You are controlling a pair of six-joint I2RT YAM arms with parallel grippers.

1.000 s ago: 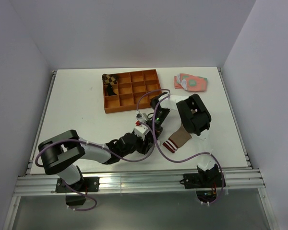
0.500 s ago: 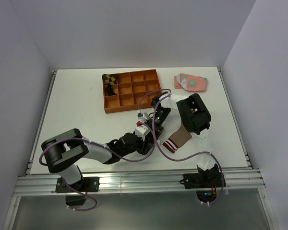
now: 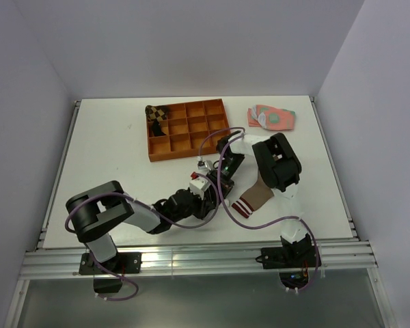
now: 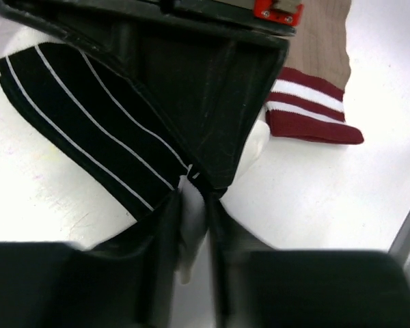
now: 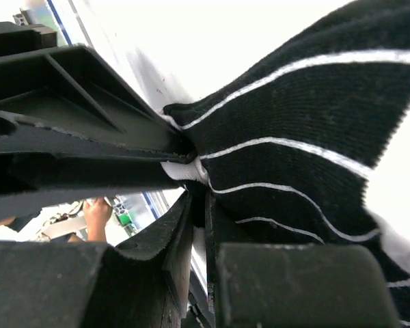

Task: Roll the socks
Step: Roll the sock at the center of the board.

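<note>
With the left gripper (image 4: pixel 191 201), clamping on a white fold at the edge of the black sock (image 4: pixel 89 130), fingers drawn close together at the lower centre of the left wrist view with only that sliver of cloth between them. With the right gripper (image 5: pixel 198 205), pinching the same sock just beside that spot, jaws pressed tight on the dark knit, tips almost meeting those of the other arm. Fanning the black sock out from the shared pinch over the white table (image 3: pixel 102 157): black ribbed knit crossed by thin white stripes, filling the upper left of the left wrist view and the right half of the right wrist view, with a white patch at its lower right edge there. Showing the tan sock (image 4: pixel 328 41) at the upper right of the left wrist view, lying flat on the table, its brown ribbed leg ending in a maroon cuff with two white bands. Meeting, in the top view, near the centre of the frame, with the tan sock just to the lower right under the right arm. Showing, farther up, an orange divided tray (image 3: pixel 184 155) with a brown checkered rolled sock (image 3: pixel 155 113) in its top-left compartment, and flat pink-and-green socks (image 3: pixel 272 117) at the upper right.
</note>
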